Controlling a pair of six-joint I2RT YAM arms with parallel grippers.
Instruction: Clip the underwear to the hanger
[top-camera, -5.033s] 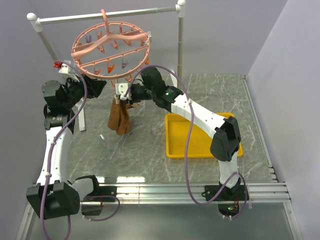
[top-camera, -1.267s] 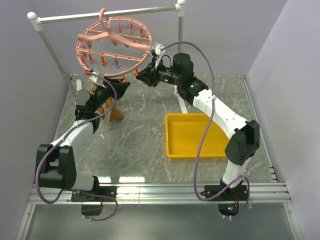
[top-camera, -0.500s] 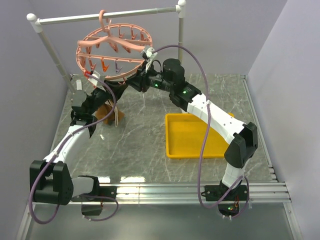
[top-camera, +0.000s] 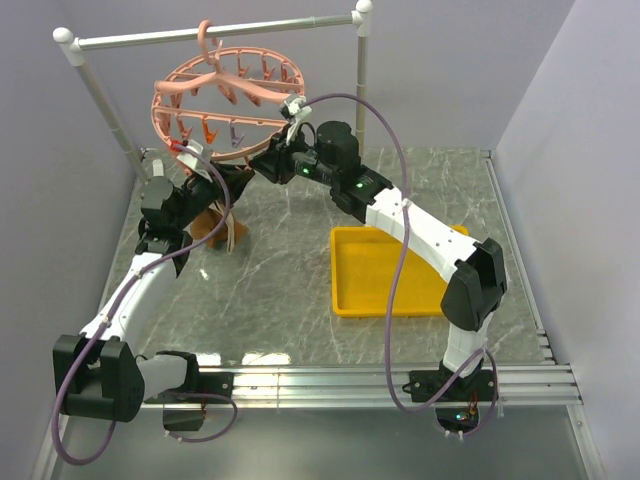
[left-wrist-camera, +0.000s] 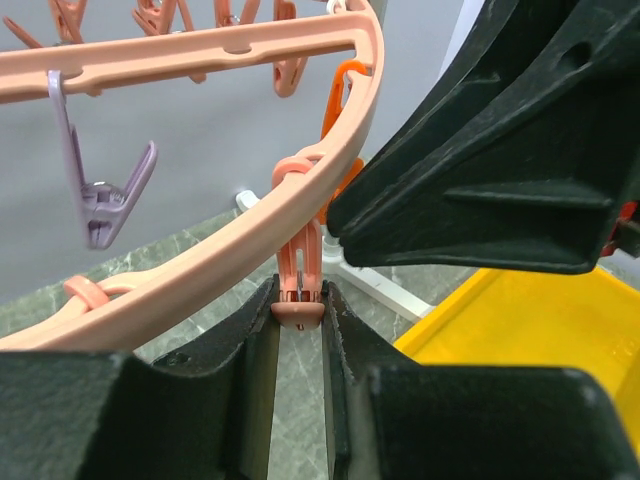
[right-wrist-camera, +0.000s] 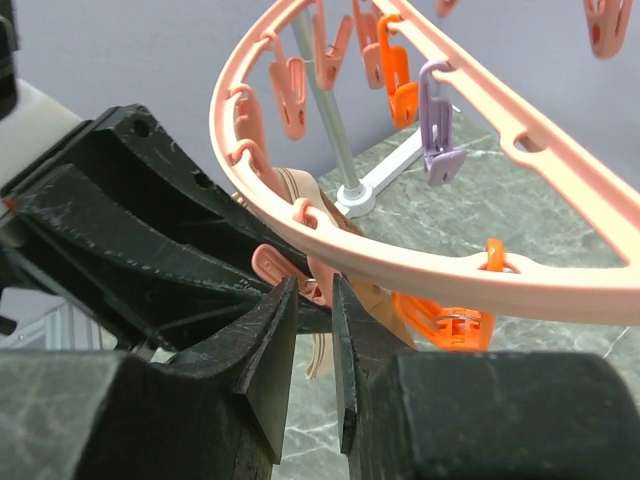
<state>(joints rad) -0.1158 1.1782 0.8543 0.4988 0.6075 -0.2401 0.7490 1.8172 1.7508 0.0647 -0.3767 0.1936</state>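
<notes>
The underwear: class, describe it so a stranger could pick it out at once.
Start at the grey marbled table, far left corner, under the round pink hanger. The underwear shows beside the left arm, the only soft brown cloth among plastic and metal.

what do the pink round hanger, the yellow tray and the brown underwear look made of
Round salmon-pink hanger: moulded plastic, smooth with a slight sheen, by its one-piece rim. Shallow yellow tray: probably plastic too, evenly coloured and matt. Brown underwear: soft cloth, crumpled in limp folds.
</notes>
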